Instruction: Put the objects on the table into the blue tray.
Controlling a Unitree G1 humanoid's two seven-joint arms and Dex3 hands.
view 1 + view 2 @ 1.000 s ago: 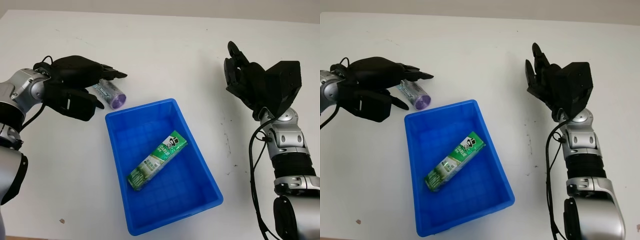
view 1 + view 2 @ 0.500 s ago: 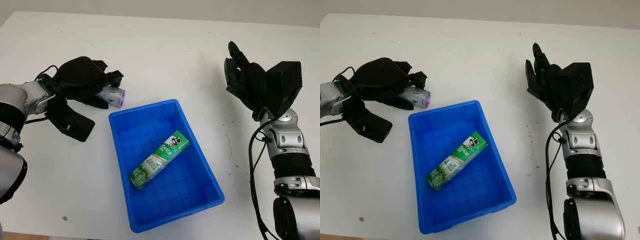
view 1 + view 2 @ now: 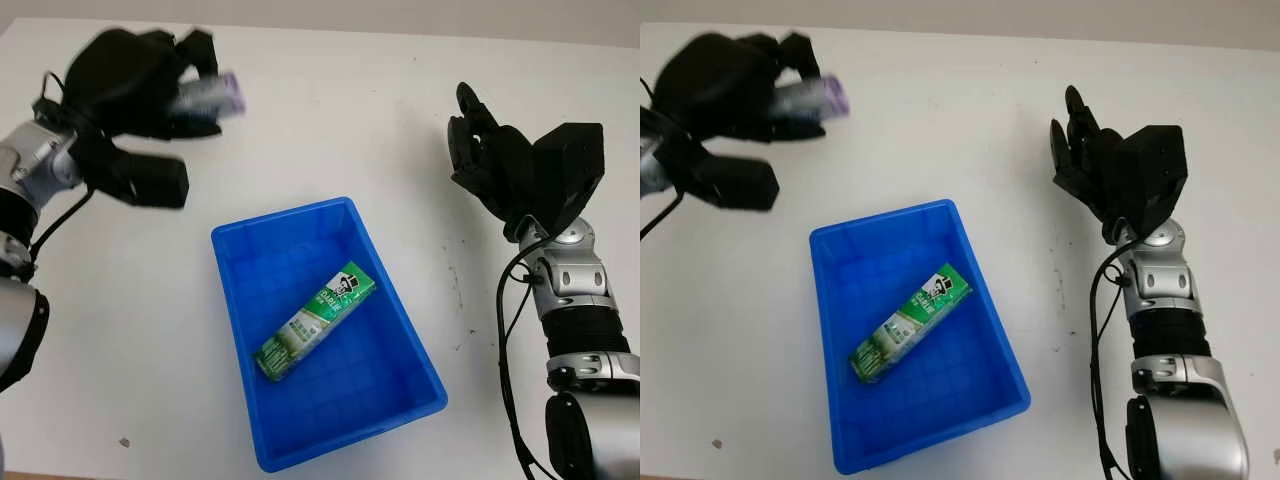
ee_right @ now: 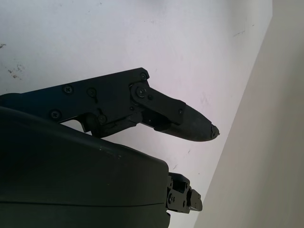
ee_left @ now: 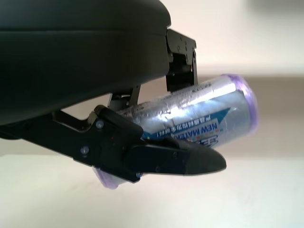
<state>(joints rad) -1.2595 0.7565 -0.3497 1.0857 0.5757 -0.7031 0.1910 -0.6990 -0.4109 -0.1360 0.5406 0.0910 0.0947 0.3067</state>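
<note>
One can (image 3: 210, 95) was clasped in the left hand (image 3: 135, 75), raised at 11 o'clock of the blue tray (image 3: 420, 350). Right hand (image 3: 490, 150) was open, empty, at 2 o'clock. Carton (image 3: 315, 320) lay inside the tray.

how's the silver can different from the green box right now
The silver can is a cylinder with purple ends, gripped in the left hand above the table; the green box is long and rectangular, lying loose inside the blue tray. Both lie lengthwise rather than upright.
</note>
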